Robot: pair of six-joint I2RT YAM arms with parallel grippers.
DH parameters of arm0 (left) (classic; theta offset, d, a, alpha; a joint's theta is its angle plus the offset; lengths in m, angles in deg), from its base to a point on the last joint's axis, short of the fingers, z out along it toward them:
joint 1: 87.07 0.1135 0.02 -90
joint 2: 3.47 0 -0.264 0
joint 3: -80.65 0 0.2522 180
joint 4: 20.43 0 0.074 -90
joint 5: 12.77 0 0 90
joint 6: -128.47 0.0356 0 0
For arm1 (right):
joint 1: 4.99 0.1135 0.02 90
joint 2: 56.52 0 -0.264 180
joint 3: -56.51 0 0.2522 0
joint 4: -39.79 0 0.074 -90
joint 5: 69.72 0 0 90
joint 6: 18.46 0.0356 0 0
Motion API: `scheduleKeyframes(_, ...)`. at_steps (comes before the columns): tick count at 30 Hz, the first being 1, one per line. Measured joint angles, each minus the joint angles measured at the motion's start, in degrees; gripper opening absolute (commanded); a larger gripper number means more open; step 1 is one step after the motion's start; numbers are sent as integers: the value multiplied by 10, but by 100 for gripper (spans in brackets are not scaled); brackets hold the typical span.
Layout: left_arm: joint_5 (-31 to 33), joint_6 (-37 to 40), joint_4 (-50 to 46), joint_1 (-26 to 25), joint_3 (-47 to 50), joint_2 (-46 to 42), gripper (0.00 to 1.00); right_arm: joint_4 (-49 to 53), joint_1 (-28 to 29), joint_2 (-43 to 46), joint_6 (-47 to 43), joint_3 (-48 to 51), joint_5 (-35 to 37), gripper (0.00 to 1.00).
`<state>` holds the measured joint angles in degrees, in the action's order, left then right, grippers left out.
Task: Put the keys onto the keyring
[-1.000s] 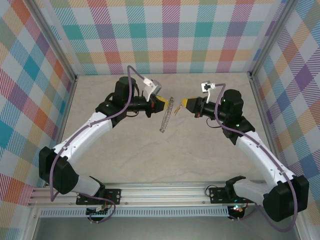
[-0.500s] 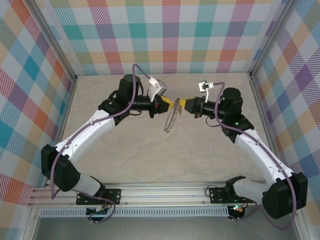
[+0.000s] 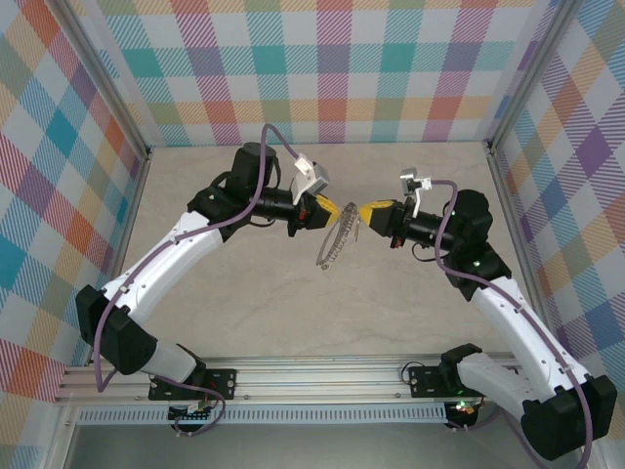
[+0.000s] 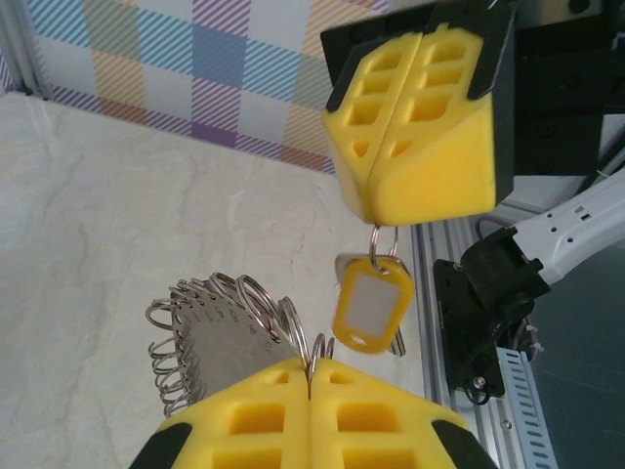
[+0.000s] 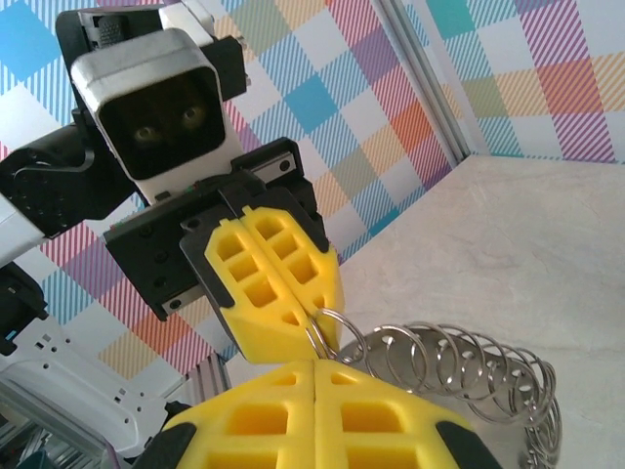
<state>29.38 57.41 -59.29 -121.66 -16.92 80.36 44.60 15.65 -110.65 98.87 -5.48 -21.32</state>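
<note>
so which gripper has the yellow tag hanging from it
The right gripper: the yellow tag dangles just below it, while the left gripper pinches the keyring.

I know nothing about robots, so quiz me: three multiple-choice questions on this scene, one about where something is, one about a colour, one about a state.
1. Where is the bundle of silver rings?
A. lying alone on the table
B. gripped by the left pincer
C. inside a box

2. What colour is the tag hanging under the right pincer?
A. red
B. yellow
C. green

3. How do the two pincers stand?
A. both shut
B. both wide open
C. one open, one shut

Answers: B, a ring is pinched at its tip; B, its frame is plainly yellow; A, each pair of halves meets.
</note>
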Motion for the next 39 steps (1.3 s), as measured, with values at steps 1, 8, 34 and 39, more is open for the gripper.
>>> scheduleKeyframes(1, -3, 2, -3, 0, -2, 0, 0, 0, 0, 3, 0, 3, 0, 0)
scheduleKeyframes(8, -22, 15, -9, 0, -9, 0, 0, 0, 0, 6, 0, 11, -2, 0)
scheduleKeyframes(34, 71, 4, 8, 0, 52, 0, 0, -17, 0, -17, 39, 221, 80, 0)
scheduleKeyframes(39, 71, -5, 16, 0, 61, 0, 0, -29, 0, -73, 56, 274, 114, 0)
